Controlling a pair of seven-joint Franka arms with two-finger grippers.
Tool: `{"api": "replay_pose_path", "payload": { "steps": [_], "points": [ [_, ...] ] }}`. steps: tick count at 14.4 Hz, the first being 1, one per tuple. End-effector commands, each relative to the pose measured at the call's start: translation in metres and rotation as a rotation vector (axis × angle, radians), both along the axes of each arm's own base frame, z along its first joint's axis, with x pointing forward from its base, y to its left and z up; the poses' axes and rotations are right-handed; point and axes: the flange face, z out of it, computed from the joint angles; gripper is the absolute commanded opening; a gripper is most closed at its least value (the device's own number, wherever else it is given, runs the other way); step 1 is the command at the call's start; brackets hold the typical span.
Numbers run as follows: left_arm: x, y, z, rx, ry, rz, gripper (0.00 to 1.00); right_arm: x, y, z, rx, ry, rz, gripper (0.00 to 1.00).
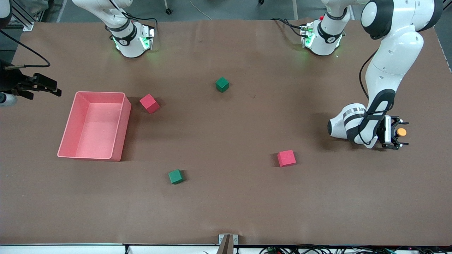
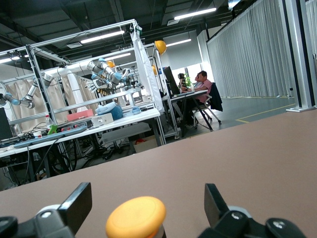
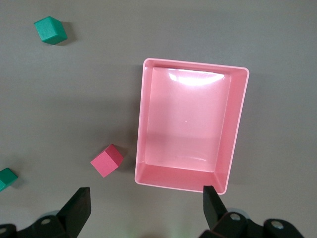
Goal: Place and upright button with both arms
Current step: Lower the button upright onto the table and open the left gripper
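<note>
At the left arm's end of the brown table [image 1: 226, 197], I see my left gripper [image 1: 400, 132] down low, lying on its side, with its two black fingers [image 2: 79, 201] spread wide apart. The tiny push-button with the round orange cap [image 1: 401, 132] sits right in the gap between them. In the left wrist view the orange cap [image 2: 136, 216] is in the middle and neither finger touches it, so nothing is pinched. I cannot tell if the button rests on the table.

Near that gripper, toward the middle of the table and a bit nearer to the front camera, lies a small red cube [image 1: 286, 158]. A small green cube [image 1: 176, 176] lies nearer still to the camera, well apart from the red one. A second green cube [image 1: 222, 84] sits close to the arms' bases, around the middle of the table.

Toward the right arm's end stands a pink plastic box with an open top [image 1: 67, 139]. Just beside it lies a second red cube [image 1: 149, 103], not touching it.

My right gripper [image 3: 143, 208] waits up high over the table, close to the pink box, and looks straight down. Its fingers [image 3: 77, 206] are spread wide too and hold nothing. In the right wrist view I see the pink box [image 3: 237, 124], the red cube beside it [image 3: 106, 160], one green cube [image 3: 50, 29] and the edge of the other [image 3: 6, 177].
</note>
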Motion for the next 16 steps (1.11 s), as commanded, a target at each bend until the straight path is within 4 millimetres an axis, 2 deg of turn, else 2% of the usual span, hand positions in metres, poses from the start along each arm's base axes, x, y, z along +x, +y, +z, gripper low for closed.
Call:
{"api": "replay_pose_path", "payload": {
  "steps": [1, 6, 9, 16],
  "points": [
    [-0.002, -0.002, 0.017, 0.01, 0.024, -0.003, 1.0, 0.004, 0.006, -0.005, 0.012, -0.002, 0.017, 1.0],
    [0.008, -0.004, 0.049, 0.006, 0.078, 0.013, 1.0, 0.005, 0.008, -0.009, 0.012, 0.004, 0.02, 1.0],
    [0.022, -0.015, 0.074, -0.037, 0.119, 0.003, 1.0, 0.006, 0.009, -0.009, 0.012, 0.004, 0.021, 1.0],
    [0.077, -0.044, 0.143, -0.318, 0.265, -0.028, 1.0, 0.006, 0.008, -0.011, 0.012, 0.01, 0.02, 1.0]
  ]
}}
